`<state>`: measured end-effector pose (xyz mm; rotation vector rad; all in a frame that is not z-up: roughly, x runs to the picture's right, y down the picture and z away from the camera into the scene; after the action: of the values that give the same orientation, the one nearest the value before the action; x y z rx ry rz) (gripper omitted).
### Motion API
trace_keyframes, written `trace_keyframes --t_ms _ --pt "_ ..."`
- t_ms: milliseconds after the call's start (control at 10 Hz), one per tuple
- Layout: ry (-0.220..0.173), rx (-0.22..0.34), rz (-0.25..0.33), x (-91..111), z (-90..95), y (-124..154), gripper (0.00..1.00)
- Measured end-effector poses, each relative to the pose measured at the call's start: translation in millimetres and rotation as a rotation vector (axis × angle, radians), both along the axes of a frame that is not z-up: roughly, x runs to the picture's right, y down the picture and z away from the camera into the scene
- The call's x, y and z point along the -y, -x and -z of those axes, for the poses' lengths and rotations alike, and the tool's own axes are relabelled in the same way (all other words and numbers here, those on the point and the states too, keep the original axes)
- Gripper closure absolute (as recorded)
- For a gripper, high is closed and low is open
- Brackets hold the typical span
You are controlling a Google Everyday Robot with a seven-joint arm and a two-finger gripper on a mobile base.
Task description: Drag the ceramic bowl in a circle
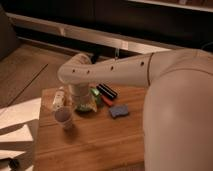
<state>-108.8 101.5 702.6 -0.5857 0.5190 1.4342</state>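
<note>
The ceramic bowl (86,106) sits on the wooden table (95,142), left of centre; only part of its dark green inside and paler rim shows under the arm. My gripper (82,98) hangs straight down from the bent white arm (115,70) and is above the bowl. The fingers are hidden by the wrist. A small pale grey cup (64,118) stands upright just left and in front of the bowl.
A pale bottle-like item (59,99) lies left of the bowl. A black bar (107,91), a red item (107,100) and a blue sponge (119,110) lie right of it. Patches of bright light lie on the floor left of the table.
</note>
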Motion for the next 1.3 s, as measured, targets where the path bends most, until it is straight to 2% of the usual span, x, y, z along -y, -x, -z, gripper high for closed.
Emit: trace_keyframes --t_ms 100,300,400,500,700,800,1300 --pt "-0.033 -0.004 -0.002 10.1 -4.4 0.5 0.35" --pt "-0.131 -0.025 -0.031 45.9 -26.1 -13.6 0.35" --pt "-0.187 -0.036 -0.061 67.2 -44.4 -28.8 0.35" --pt "-0.222 -0.038 -0.091 80.4 -60.2 -41.8 0.35" --pt "-0.249 -0.022 -0.145 89.7 -83.9 -55.0 0.35" --pt "-0.245 -0.024 -0.18 88.7 -96.4 -64.4 0.35" --pt "-0.249 -0.022 -0.183 89.2 -94.6 -64.4 0.35"
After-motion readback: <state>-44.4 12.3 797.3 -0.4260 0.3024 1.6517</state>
